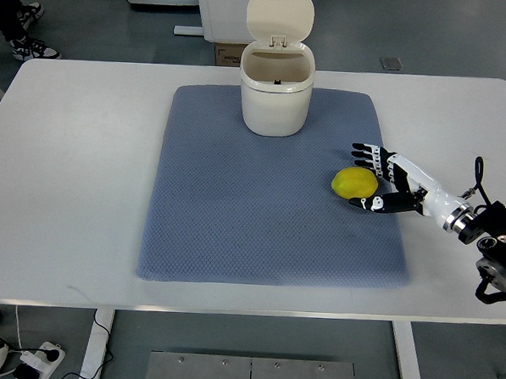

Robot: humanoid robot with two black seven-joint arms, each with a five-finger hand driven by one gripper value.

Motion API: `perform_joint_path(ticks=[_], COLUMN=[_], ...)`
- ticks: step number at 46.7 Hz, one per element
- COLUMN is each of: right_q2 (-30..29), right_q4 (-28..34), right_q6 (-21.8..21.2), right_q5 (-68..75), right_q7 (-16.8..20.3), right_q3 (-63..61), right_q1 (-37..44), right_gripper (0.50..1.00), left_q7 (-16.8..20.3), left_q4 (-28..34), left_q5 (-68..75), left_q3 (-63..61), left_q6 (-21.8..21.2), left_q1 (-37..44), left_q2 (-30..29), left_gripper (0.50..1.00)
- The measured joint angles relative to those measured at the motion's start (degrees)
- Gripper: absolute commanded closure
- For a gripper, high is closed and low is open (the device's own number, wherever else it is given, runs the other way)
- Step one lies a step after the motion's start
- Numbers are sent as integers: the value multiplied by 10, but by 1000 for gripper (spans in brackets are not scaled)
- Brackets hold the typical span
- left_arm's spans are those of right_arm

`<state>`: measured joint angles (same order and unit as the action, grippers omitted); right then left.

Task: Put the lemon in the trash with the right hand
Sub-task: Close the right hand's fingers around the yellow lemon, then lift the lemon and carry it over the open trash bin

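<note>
A yellow lemon (pixel 354 183) lies on the blue-grey mat (pixel 235 205), toward its right side. My right hand (pixel 374 177) comes in from the right edge and sits right beside the lemon, fingers spread above and thumb below it, cupping around its right side without closing. A cream trash bin (pixel 276 93) with its lid flipped open stands at the mat's far edge, up and left of the lemon. Its inside looks empty.
The mat lies on a white table (pixel 75 189). A person's shoes (pixel 28 33) show on the floor at the far left. White furniture stands behind the table. A power strip (pixel 36 358) lies on the floor below.
</note>
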<state>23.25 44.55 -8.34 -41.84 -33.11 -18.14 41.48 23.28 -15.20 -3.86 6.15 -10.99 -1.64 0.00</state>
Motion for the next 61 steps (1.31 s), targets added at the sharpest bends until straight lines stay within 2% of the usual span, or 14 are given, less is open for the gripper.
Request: perform_joint_path(ticks=[6, 22, 36, 39, 44, 47, 48, 57, 61], right_q2=[-1, -5, -12, -12, -12, -12, -12, -12, -11], right_q4=[-1, -4, -10, -13, -15, -15, -15, -14, -12], right_q6=[4, 6, 6, 6, 6, 6, 6, 7, 11], right_q5=[0, 0, 0, 0, 0, 0, 0, 0, 4], right_q7=[-7, -9, -14, -14, -16, -17, -17, -11, 9], right_q3=[9, 12, 12, 13, 15, 16, 16, 17, 15], right_q1=[-1, -2, -2, -3, -3, -2, -2, -1, 1], right_gripper=[630, 710, 726, 747, 831, 969, 1000, 1000, 1000], left_q7=[0, 0, 0, 0, 0, 0, 0, 0, 0], left_q4=[0, 0, 0, 0, 0, 0, 0, 0, 0], left_q5=[0, 0, 0, 0, 0, 0, 0, 0, 0], left_q3=[0, 0, 0, 0, 0, 0, 0, 0, 0], left_q6=[0, 0, 0, 0, 0, 0, 0, 0, 0], left_q1=[0, 0, 0, 0, 0, 0, 0, 0, 0], left_q2=[0, 0, 0, 0, 0, 0, 0, 0, 0], left_gripper=[500, 500, 500, 500, 500, 500, 500, 500, 500])
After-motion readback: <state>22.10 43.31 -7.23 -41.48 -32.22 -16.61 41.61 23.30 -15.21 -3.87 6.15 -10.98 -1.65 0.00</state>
